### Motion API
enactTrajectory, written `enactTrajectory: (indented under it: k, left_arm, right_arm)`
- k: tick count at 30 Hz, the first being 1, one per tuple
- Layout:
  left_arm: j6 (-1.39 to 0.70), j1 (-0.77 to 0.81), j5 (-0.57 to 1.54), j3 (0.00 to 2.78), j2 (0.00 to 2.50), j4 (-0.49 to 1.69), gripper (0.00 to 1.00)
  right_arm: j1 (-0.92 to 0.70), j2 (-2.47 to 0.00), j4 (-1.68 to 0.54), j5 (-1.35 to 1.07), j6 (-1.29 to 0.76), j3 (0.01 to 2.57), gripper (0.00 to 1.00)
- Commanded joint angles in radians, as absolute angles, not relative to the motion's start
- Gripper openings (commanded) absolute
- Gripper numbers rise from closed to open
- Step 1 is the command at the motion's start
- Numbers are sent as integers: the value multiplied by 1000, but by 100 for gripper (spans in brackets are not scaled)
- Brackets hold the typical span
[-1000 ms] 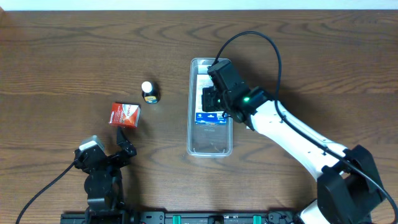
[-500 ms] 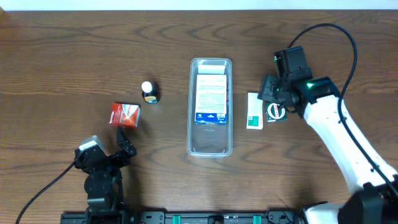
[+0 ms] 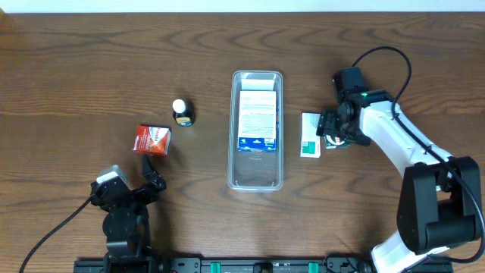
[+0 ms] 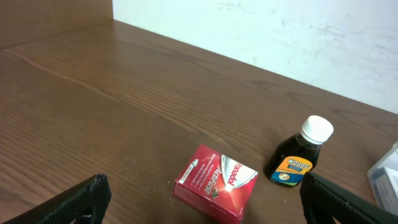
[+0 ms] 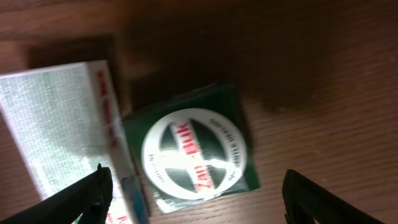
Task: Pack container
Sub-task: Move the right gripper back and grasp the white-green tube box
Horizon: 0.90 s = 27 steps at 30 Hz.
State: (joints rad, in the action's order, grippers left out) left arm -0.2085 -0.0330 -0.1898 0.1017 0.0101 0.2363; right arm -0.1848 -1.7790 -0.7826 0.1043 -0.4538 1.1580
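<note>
The clear plastic container [image 3: 257, 178] lies lengthwise at the table's middle, with a white and blue box [image 3: 258, 120] in its far half. Right of it lie a white and green box [image 3: 310, 135] and a dark green box with a round white label [image 3: 336, 139]. My right gripper [image 3: 338, 129] hovers open over the dark green box [image 5: 193, 152], one finger on each side and neither touching it; the white box [image 5: 59, 124] sits beside it. My left gripper [image 4: 208, 208] stands open near the front left, facing a red box [image 4: 216, 183] and a small dark bottle [image 4: 300, 155].
In the overhead view the red box [image 3: 152, 139] and the white-capped bottle [image 3: 182, 112] lie left of the container, a finger's width apart. A white wall [image 4: 280, 31] borders the table's far edge. The right arm's black cable [image 3: 383, 61] loops above the table.
My right gripper left the white and blue box in the container, swung right and opened, and now sits over the dark green box. The left arm has not moved.
</note>
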Motion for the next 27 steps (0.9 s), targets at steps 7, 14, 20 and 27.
enactTrajectory:
  k: [7,14,20,27]
  left_arm:
    - [-203,-38,-191,77,4,244,98]
    - [-203,-38,-191,77,4,244,98]
    - [-203,-38,-191,77,4,244,98]
    - [-203,-38,-191,77,4,244,98]
  right_arm:
    - [-203,-1785,-706,-113,-228,1156,77]
    - [-314,-1786,-673,-11,-436,1155,74]
    - [-394,-1787,-694,163,-634,1155,75]
    - [-405,-1843,-694,160,-710,1155,76]
